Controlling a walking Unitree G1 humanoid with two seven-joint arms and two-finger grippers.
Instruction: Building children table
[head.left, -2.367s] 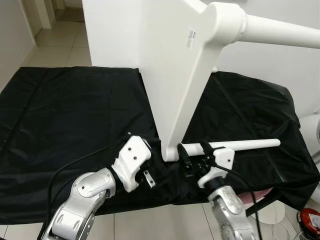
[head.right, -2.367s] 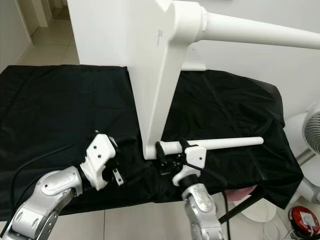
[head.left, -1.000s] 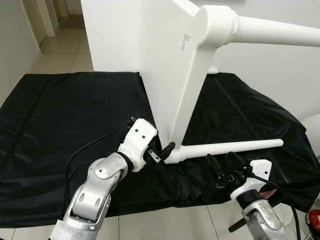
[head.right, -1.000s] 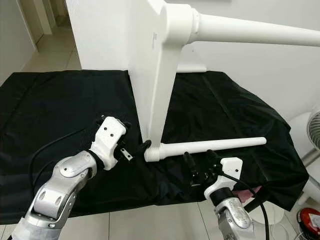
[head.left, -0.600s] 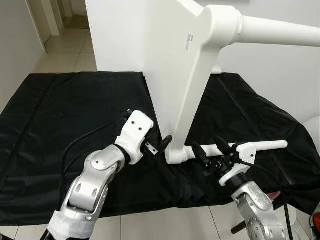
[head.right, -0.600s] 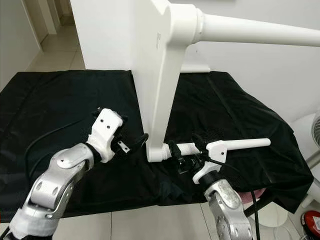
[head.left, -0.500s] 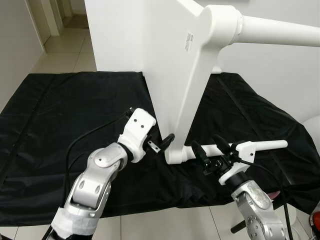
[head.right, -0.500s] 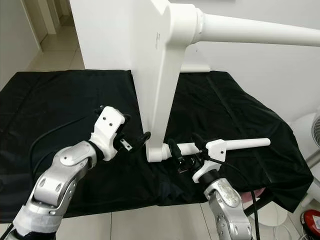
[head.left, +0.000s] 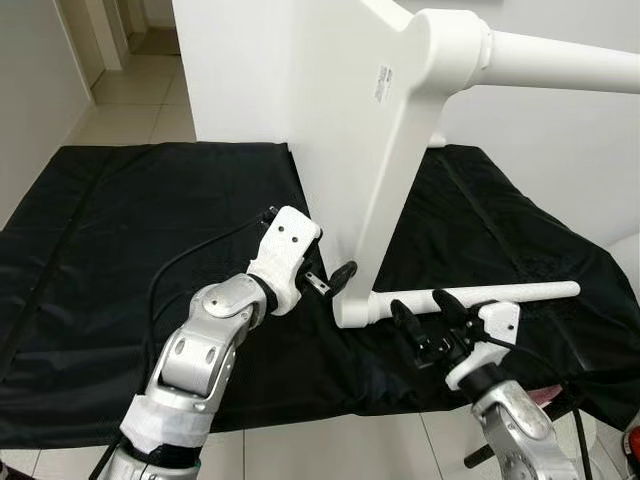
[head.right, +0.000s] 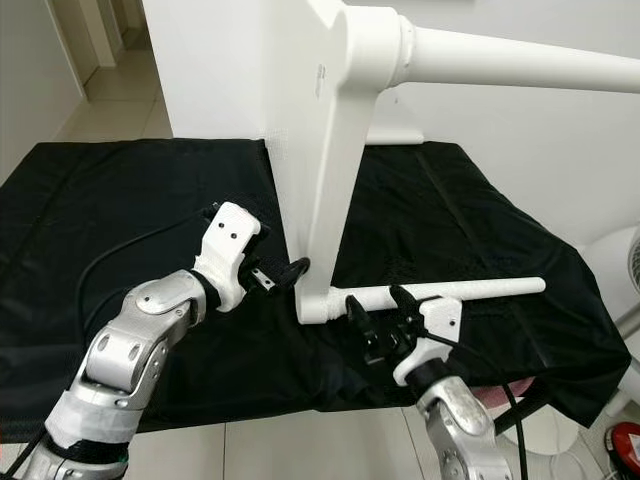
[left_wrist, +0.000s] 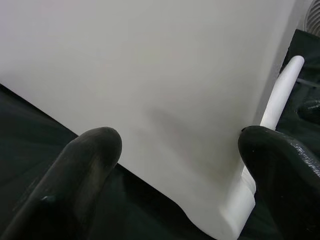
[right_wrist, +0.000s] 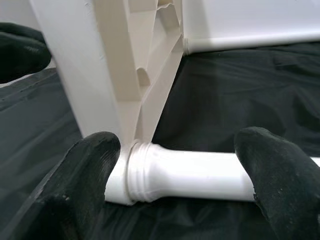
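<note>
The tabletop (head.left: 330, 130) stands on edge on a black cloth (head.left: 120, 230), with its lower corner resting near the cloth's front edge. You see one leg (head.left: 480, 295) lying along the cloth, joined at that lower corner and pointing to the robot's right; a second leg (head.left: 560, 62) projects from the upper corner in the same direction. The left gripper (head.left: 335, 282) sits just left of the lower corner, its fingers spread wide and holding nothing; in the left wrist view, the two fingers (left_wrist: 85, 165) frame the flat white face of the tabletop and the corner socket. The right gripper (head.left: 425, 318) is at the near side of the lower leg, close to the socket. Its fingers are also spread and grip nothing; in the right wrist view, the fingertips (right_wrist: 90, 165) sit to either side of the leg's threaded end where it meets the ribbed underside of the tabletop. You cannot tell whether either fingertip touches the leg. Tiled floor (head.left: 130, 90) lies beyond the cloth, and a white wall (head.left: 560, 150) lies behind the tabletop.
</note>
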